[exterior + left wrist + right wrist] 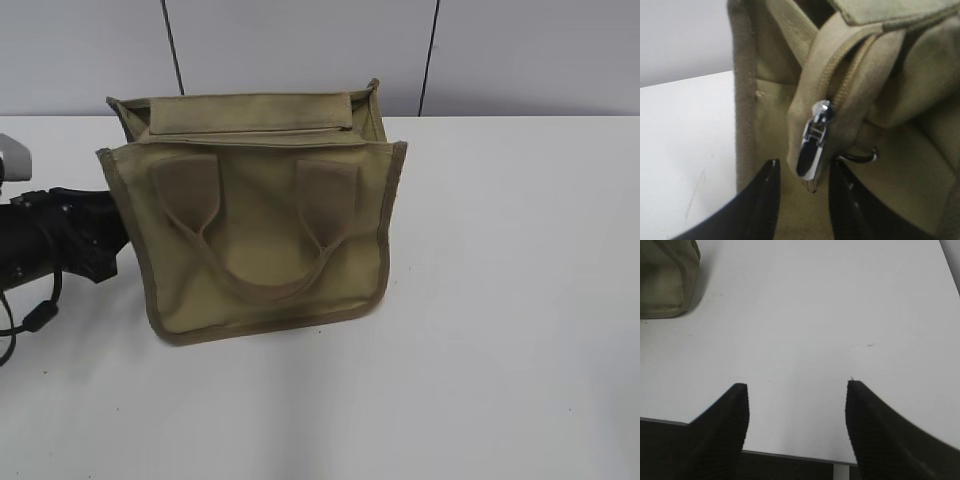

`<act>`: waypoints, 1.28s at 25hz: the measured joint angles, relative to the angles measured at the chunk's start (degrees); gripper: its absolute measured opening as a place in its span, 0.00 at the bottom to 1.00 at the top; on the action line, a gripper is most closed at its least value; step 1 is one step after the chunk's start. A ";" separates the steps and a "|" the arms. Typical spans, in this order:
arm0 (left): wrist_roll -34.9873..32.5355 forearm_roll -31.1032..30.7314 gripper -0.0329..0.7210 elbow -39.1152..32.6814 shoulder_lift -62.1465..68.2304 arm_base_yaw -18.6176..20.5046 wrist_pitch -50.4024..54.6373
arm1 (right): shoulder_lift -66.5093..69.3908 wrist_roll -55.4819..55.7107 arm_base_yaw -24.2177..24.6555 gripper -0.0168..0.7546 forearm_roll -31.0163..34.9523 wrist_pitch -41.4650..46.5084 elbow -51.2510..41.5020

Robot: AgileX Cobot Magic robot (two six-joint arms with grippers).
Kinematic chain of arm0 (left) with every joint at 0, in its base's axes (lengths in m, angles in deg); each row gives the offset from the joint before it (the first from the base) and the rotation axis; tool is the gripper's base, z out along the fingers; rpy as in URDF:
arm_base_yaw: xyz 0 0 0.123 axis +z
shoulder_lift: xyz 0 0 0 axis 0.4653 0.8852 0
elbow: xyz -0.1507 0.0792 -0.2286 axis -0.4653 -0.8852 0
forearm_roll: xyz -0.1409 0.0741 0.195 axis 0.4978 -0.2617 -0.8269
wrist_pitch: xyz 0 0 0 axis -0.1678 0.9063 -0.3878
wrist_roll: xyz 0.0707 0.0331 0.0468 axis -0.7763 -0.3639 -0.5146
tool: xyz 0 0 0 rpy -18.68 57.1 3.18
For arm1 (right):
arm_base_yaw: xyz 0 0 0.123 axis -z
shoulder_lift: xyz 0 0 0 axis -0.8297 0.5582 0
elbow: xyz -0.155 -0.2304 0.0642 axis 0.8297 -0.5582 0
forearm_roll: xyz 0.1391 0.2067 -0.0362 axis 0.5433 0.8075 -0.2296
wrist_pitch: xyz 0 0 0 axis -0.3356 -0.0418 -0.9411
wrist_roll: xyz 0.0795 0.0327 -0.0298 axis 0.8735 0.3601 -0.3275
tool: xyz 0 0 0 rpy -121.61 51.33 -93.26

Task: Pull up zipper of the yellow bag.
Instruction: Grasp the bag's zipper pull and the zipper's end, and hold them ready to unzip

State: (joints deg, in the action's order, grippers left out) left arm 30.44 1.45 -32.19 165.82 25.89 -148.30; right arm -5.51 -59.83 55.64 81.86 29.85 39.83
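The yellow bag (265,240) stands upright on the white table, its handle side facing the exterior camera. In the left wrist view the bag's end (890,100) fills the frame, with the zipper teeth (832,75) running up and the silver pull (812,147) hanging down. My left gripper (802,167) is open, its two black fingers on either side of the pull's lower end, not clamped on it. My left arm (55,235) reaches in behind the bag's left edge. My right gripper (796,385) is open and empty above bare table, far from the bag (667,275).
The white table (500,350) spreads to the right and front of the bag. Its near edge (790,456) shows in the right wrist view. A grey panelled wall (300,40) stands behind. A small metal ring (865,156) sits on the bag beside the pull.
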 joint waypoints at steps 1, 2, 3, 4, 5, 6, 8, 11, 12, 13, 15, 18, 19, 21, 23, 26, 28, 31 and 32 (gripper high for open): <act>-0.05 -1.15 0.39 0.60 0.80 0.00 -0.09 | 0.00 0.00 0.00 0.63 0.00 0.00 0.00; -0.05 -2.50 0.40 1.05 1.66 0.00 -0.30 | 0.00 0.00 0.00 0.63 0.00 0.00 0.00; -0.05 -3.57 0.43 1.49 2.40 0.00 -0.62 | 0.00 0.00 0.00 0.63 0.00 0.00 0.00; -0.05 -4.38 0.46 1.78 3.19 0.00 -0.77 | 0.00 0.00 0.00 0.63 0.00 0.00 0.00; -0.05 -4.60 0.48 1.98 3.83 0.00 -0.77 | 0.00 0.00 0.00 0.63 0.00 0.00 0.00; -0.10 -4.42 0.49 2.05 4.35 0.00 -0.98 | 0.00 0.00 0.00 0.63 0.00 0.00 0.00; -0.18 -3.20 0.50 2.05 5.08 0.00 -1.72 | 0.00 0.00 0.00 0.63 0.00 0.00 0.00; -0.88 -1.21 0.51 2.31 6.37 0.00 -2.89 | 0.00 0.00 0.00 0.63 0.00 0.00 0.00; -0.96 -1.32 0.51 2.73 7.04 0.00 -2.89 | 0.00 0.00 0.00 0.63 0.00 0.00 0.00; -1.01 -1.70 0.51 3.10 7.70 0.00 -2.93 | 0.00 0.00 0.00 0.63 0.00 0.00 0.00; -1.13 -2.12 0.51 3.85 8.78 0.00 -2.93 | 0.00 0.00 0.00 0.63 0.00 0.00 0.00; -1.45 -1.94 0.51 4.23 9.78 0.00 -2.96 | 0.00 0.00 0.00 0.63 0.00 0.00 0.00; -1.87 -1.80 0.51 4.31 9.84 0.00 -2.96 | 0.00 0.00 0.00 0.63 0.00 0.00 0.00; -2.22 -1.67 0.51 4.37 9.84 0.00 -2.96 | 0.00 0.00 0.00 0.63 0.00 0.00 0.00; -2.35 -1.67 0.51 4.56 9.84 -0.23 -2.96 | 0.00 0.00 0.00 0.63 0.00 0.00 0.00; -2.73 -1.61 0.51 4.67 9.84 -1.61 -2.96 | 0.00 0.00 0.00 0.63 0.00 0.00 0.00; -3.58 -1.39 0.51 4.67 9.84 -2.76 -2.96 | 0.00 0.00 0.00 0.63 0.00 0.00 0.00; -4.48 1.07 0.51 4.67 9.84 -3.47 -2.96 | 0.00 0.00 0.00 0.63 0.00 0.00 0.00; -4.61 2.12 0.50 4.67 9.84 -3.50 -2.96 | 0.00 0.00 0.00 0.63 0.00 0.00 0.00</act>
State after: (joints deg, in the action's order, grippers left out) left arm 25.83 3.57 -27.52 175.66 22.39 -151.26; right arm -5.51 -59.83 55.64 81.86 29.85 39.83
